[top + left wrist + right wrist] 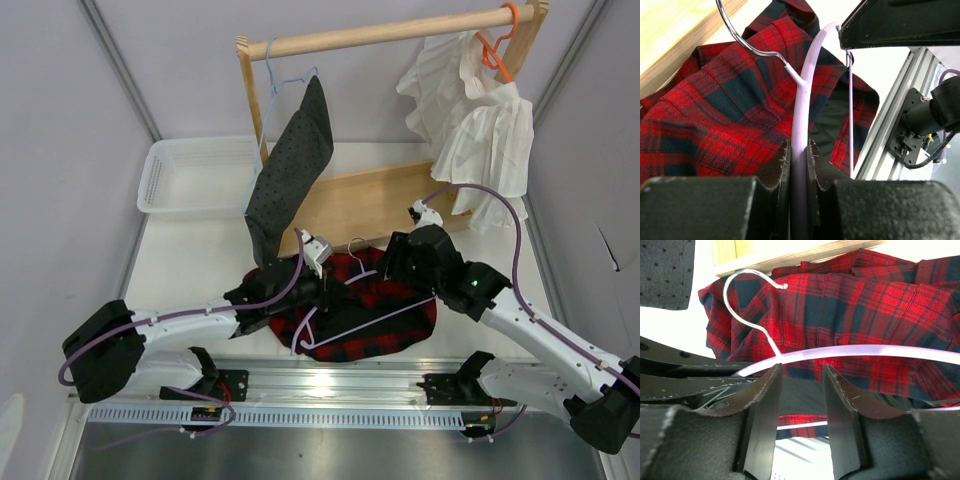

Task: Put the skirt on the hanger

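Observation:
The red-and-navy plaid skirt (pixel 385 310) lies crumpled on the table in front of the wooden rack base. It also shows in the left wrist view (pixel 715 115) and the right wrist view (pixel 855 305). The lilac hanger (pixel 350 325) with a silver hook lies over it. My left gripper (pixel 320 288) is shut on one arm of the hanger (pixel 807 80), with the bar pinched between the jaws (pixel 799 152). My right gripper (pixel 386 270) is open and empty (pixel 800 385), just above the hanger's other arm (pixel 865 351), near the base of the hook.
A wooden garment rack (pixel 390 35) stands behind. A grey speckled garment (pixel 295 160) hangs from it on a light blue hanger, and a white ruffled garment (pixel 480 120) on an orange hanger. A white basket (pixel 190 175) is at the back left. A metal rail (pixel 340 385) runs along the near edge.

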`<control>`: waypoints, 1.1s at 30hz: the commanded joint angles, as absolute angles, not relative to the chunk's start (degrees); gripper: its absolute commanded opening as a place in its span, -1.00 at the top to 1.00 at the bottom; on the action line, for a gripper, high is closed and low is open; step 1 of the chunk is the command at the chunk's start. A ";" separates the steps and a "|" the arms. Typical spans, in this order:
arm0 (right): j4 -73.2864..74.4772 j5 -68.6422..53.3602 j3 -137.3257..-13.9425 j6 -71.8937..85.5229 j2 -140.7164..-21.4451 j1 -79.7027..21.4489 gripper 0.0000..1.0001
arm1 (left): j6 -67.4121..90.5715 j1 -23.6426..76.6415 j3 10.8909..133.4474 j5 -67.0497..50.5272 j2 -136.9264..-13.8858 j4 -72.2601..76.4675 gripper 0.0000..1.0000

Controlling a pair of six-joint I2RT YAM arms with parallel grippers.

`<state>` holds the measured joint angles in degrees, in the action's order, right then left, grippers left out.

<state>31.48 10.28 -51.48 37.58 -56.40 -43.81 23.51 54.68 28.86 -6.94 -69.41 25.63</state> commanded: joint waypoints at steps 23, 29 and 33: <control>19.42 -9.58 -51.24 25.58 -59.41 -37.88 -0.03 | 22.50 55.99 31.99 -7.21 -72.07 34.54 1.00; 23.64 -8.52 -52.12 27.24 -58.89 -36.57 -0.01 | 21.97 55.99 31.55 -6.77 -72.07 34.72 1.00; 23.38 -9.06 -50.72 25.15 -56.34 -35.77 0.00 | 21.62 55.90 30.85 -7.56 -71.63 34.98 1.00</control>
